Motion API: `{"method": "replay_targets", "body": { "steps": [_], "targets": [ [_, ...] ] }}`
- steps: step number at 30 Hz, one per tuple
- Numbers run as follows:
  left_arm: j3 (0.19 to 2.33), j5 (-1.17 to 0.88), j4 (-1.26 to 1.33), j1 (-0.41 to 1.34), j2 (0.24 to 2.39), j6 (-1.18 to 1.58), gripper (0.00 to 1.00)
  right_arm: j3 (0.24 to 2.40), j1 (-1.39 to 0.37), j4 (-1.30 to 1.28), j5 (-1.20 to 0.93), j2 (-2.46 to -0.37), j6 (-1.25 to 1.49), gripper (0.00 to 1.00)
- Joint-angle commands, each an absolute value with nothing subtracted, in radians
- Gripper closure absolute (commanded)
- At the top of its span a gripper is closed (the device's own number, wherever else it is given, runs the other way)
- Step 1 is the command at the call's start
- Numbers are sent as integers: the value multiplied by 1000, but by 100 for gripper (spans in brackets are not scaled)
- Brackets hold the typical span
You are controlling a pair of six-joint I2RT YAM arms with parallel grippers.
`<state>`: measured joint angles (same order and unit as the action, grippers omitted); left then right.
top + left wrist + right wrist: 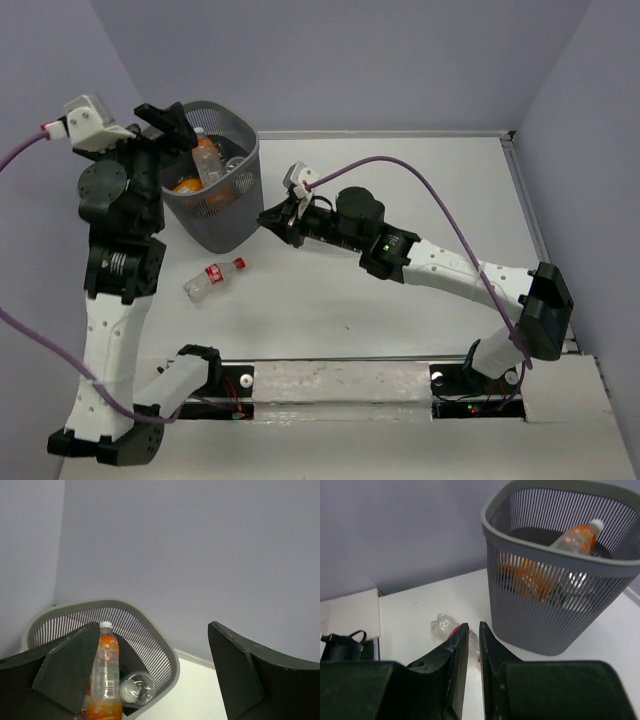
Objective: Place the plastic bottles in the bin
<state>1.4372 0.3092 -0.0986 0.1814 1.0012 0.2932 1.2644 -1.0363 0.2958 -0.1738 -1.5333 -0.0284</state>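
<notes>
The grey mesh bin (225, 225) stands at the table's back left. It holds several plastic bottles, among them an upright orange one (207, 160) and a clear one (236, 163). My left gripper (170, 125) hovers over the bin's left rim, jaws wide open and empty. In the left wrist view (154, 630) it looks down on the orange bottle (105, 675), a clear bottle (136, 689) and the bin rim (167, 650). One clear red-labelled bottle (213, 279) lies on the table in front of the bin. My right gripper (275, 222) is shut and empty beside the bin's right wall. The right wrist view (473, 627) shows that bottle (442, 625) just beyond its fingertips, and the bin (545, 615).
Purple cables (420, 185) loop over both arms. Grey walls close in the table at the back and both sides. A raised white ledge (530, 200) runs along the front edge. A black cable fitting (340, 645) sits at the table edge.
</notes>
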Motion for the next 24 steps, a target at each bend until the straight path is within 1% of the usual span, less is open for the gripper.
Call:
{"method": "replay_targets", "body": {
  "steps": [1,2,3,4,5,7,8,9,10,13,16,17,18,19,20,22,23,24],
  "targets": [
    [1341,279,-144,178,860,282,1,1412,-1046,194,-136,-1598,-26,70],
    [1321,294,-150,178,833,281,1,1437,-1046,180,-161,-1621,-17,63],
    [1299,291,-153,179,810,281,1,1436,-1046,179,-178,-1670,-9,51],
    [1261,282,-153,179,767,288,1,1439,-1046,178,-201,-1699,-8,32],
    [1246,253,-156,178,750,293,1,1459,-1046,176,-265,-1766,-17,25],
    [1238,213,-178,179,724,302,1,1498,-1046,164,-325,-1837,-44,13],
    [1242,177,-189,179,719,308,1,1549,-1058,138,-384,-1903,-85,11],
    [1249,157,-199,179,716,311,1,1578,-1058,138,-403,-1904,-107,9],
    [1259,143,-213,179,703,313,1,1610,-1058,92,-416,-1964,-120,9],
    [1278,136,-242,179,686,302,1,1707,-1069,44,-417,-2038,-124,8],
    [1258,149,-291,179,664,295,1,1735,-1091,66,-252,-2091,-5,7],
    [1227,143,-314,179,649,295,1,1718,-1091,96,-136,-2103,165,7],
    [1212,137,-325,179,638,302,1,1689,-1091,189,-82,-2105,261,6],
    [1177,124,-342,179,618,307,1,1618,-1091,240,-45,-2108,337,6],
    [1158,106,-348,179,606,310,1,1594,-1091,299,-49,-2129,388,6],
    [1122,89,-370,179,575,317,1,1580,-1106,445,-133,-2154,338,7],
    [1115,75,-379,178,568,318,1,1585,-1117,478,-193,-2167,196,7],
    [1109,71,-391,179,560,318,1,1592,-1136,494,-211,-2184,117,7]
  ]
}}
